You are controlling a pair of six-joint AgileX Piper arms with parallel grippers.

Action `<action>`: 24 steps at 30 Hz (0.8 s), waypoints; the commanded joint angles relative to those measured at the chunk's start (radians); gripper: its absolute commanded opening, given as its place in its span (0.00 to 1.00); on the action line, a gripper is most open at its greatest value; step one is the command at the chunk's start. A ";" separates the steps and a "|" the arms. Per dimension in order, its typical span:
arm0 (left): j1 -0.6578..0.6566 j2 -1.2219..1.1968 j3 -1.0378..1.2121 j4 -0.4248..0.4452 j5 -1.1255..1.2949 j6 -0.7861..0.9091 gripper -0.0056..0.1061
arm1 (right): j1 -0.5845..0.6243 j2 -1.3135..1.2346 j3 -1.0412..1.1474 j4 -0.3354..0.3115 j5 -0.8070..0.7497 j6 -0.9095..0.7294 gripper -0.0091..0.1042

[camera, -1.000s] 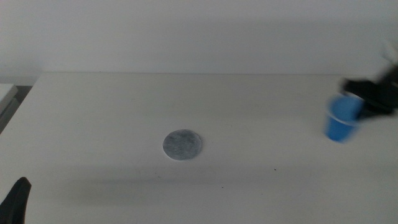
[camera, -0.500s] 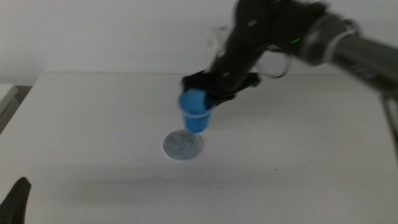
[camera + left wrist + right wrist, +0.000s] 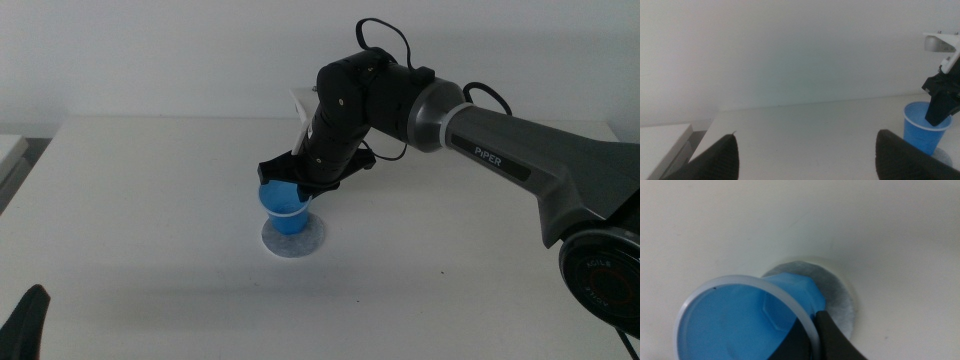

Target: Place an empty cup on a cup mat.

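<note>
The right claw [image 3: 290, 183] grips the cup [image 3: 285, 208] by its rim over the cup mat [image 3: 305, 240].

The cup [image 3: 286, 208] is held just above the cup mat [image 3: 303, 239], mid-table [image 3: 150, 200].

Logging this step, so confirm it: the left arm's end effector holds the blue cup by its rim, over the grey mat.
Wrong arm. The right end effector holds the cup by its rim over the mat, as the middle view shows; the left end effector waits at the table's near edge.
</note>
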 commanded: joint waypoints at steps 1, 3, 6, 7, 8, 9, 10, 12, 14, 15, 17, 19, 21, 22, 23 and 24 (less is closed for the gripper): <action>-0.002 -0.004 0.000 -0.003 -0.006 -0.003 0.89 | 0.001 -0.001 -0.009 -0.034 0.000 0.012 0.06; -0.002 -0.004 0.000 -0.003 -0.006 -0.003 0.89 | 0.001 0.003 -0.009 -0.043 0.004 0.022 0.06; -0.002 -0.004 0.000 -0.003 -0.006 -0.003 0.89 | 0.001 0.015 -0.009 -0.037 0.014 0.024 0.06; -0.002 -0.004 0.000 -0.003 -0.006 -0.003 0.89 | 0.001 0.015 -0.007 -0.034 0.014 0.024 0.06; -0.002 -0.004 0.000 -0.003 -0.006 -0.003 0.89 | 0.003 0.015 -0.006 -0.034 0.014 0.024 0.06; -0.002 -0.004 0.000 -0.003 -0.006 -0.003 0.89 | 0.003 0.015 -0.006 -0.034 0.014 0.024 0.06; -0.002 -0.004 0.000 -0.003 -0.006 -0.003 0.89 | 0.005 0.015 -0.006 -0.034 0.014 0.024 0.06; -0.002 -0.004 0.000 -0.003 -0.006 -0.003 0.89 | 0.005 0.015 -0.006 -0.036 0.049 0.024 0.09; -0.002 -0.004 0.000 -0.003 -0.006 -0.003 0.89 | 0.005 0.010 -0.006 -0.036 0.056 0.024 0.13; -0.002 -0.004 0.000 -0.003 -0.006 -0.003 0.89 | 0.005 0.008 -0.006 -0.043 0.056 0.024 0.16; -0.002 -0.004 0.000 -0.003 -0.006 -0.003 0.89 | 0.005 -0.009 -0.006 -0.043 0.052 0.024 0.25; -0.002 -0.004 0.000 -0.003 -0.006 -0.003 0.89 | 0.005 -0.032 -0.006 -0.056 0.048 0.024 0.37; -0.002 -0.004 0.000 -0.003 -0.006 -0.003 0.89 | 0.005 -0.069 -0.006 -0.066 0.049 0.024 0.50; -0.002 -0.004 0.000 -0.003 -0.006 -0.003 0.89 | 0.000 -0.095 -0.006 -0.070 0.056 0.024 0.57; -0.002 -0.004 0.000 -0.003 -0.006 -0.003 0.89 | -0.004 -0.129 0.007 -0.082 0.055 0.024 0.64; -0.002 -0.004 0.000 -0.003 -0.006 -0.003 0.89 | -0.009 -0.162 0.024 -0.100 0.055 0.024 0.70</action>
